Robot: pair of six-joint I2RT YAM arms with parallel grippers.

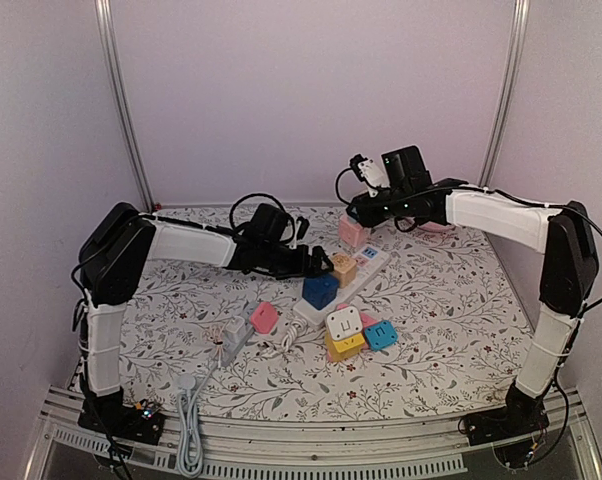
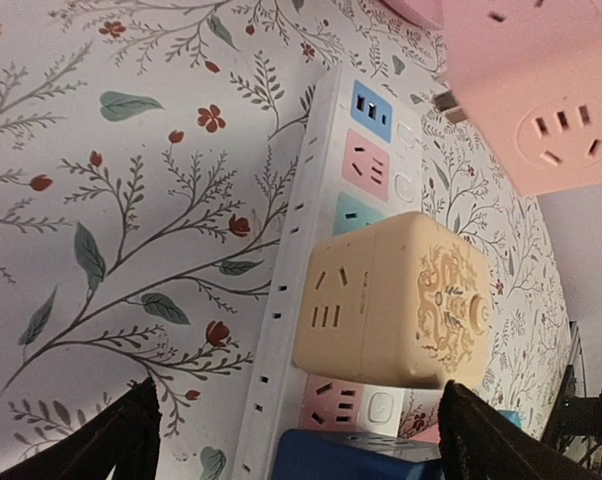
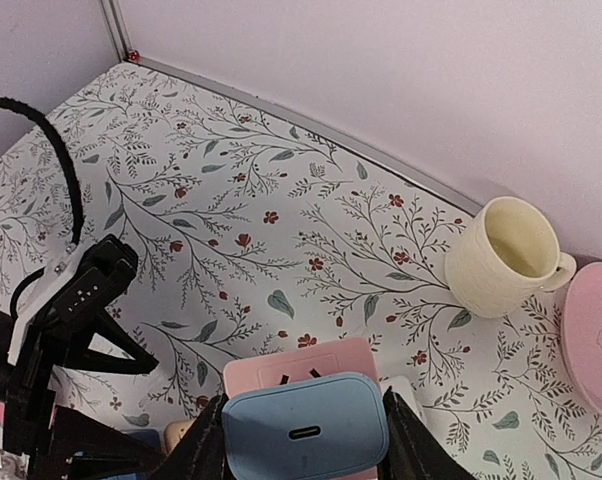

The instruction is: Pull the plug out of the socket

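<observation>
- Blue plastic adapter (image 3: 306,418) logged in right gripper (image 3: 304,448), pinched by its two sides between dark fingers (image 3: 203,450); taken as the plug of the task.
- Set directly against pink cube (image 3: 281,368), a socket block with its slotted face showing just above the adapter; judged the socket to be left behind.
- Advised for the pull: to be drawn straight along the pins, away from the pink face, with no rocking; grip to be held square against slipping on smooth plastic; expected to drag the pink cube along unless that block was braced.
- Left gripper (image 2: 299,395) recorded spread wide and holding nothing, straddling white power strip (image 2: 281,300) and tan cube (image 2: 391,300) plugged into it; well placed to pin the strip, less so the pink cube beyond the strip's far end.
- Further out: blue cube (image 1: 320,290) next along the strip; white cube (image 1: 343,320) and yellow cube (image 1: 346,348) just beside its near end; cream cup (image 3: 506,255) and pink disc (image 3: 596,340) by the back wall, well apart from the work.
- Not made out: pins of the adapter, hidden behind its body, so seated or free could not be told.
- Cut off at the bottom edge of the right wrist view: lower part of adapter and fingers.
- Lost under the wrist in the overhead view: the adapter itself.
- Unclear: footing of the pink cube, whether on cloth or lifted.
</observation>
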